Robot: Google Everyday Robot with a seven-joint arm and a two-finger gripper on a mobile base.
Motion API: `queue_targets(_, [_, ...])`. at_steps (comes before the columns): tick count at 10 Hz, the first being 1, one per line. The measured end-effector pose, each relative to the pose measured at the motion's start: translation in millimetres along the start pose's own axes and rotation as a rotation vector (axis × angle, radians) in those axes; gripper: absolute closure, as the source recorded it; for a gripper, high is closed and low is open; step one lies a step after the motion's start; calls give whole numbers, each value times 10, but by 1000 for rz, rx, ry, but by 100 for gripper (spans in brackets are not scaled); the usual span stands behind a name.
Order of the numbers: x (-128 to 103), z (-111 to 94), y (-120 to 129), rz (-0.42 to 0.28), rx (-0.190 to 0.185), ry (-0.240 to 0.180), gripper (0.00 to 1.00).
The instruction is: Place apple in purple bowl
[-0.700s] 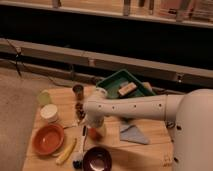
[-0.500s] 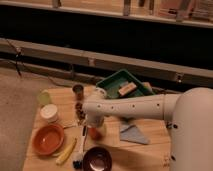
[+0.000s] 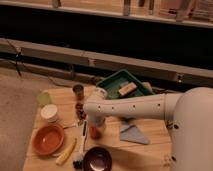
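Hardly anything has changed. The tool [image 3: 94, 121] has shifted only slightly at most, with the small round reddish-orange apple [image 3: 95, 132] directly beneath it.

Dim, warm light all over. The table [image 3: 115, 150] glows amber while the far wall [image 3: 100, 35] goes nearly black. The white arm [image 3: 130, 106] catches a soft sheen, with the gripper [image 3: 96, 125] low at mid-table, duskier beneath it. A pale glint sits inside the near purple bowl [image 3: 97, 159].

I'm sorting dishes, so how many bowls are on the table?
2. The orange bowl is lower left; the purple bowl is bottom centre, just below the gripper, which is at the apple. The arm could hide another.
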Motion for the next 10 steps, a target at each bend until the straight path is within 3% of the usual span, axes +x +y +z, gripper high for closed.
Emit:
queue_targets(3, [86, -205, -63, 15, 24, 31, 100])
queue_targets(6, [188, -663, -95, 57, 57, 71, 100])
queue_targets(10, [328, -1026, 152, 119, 80, 115, 100])
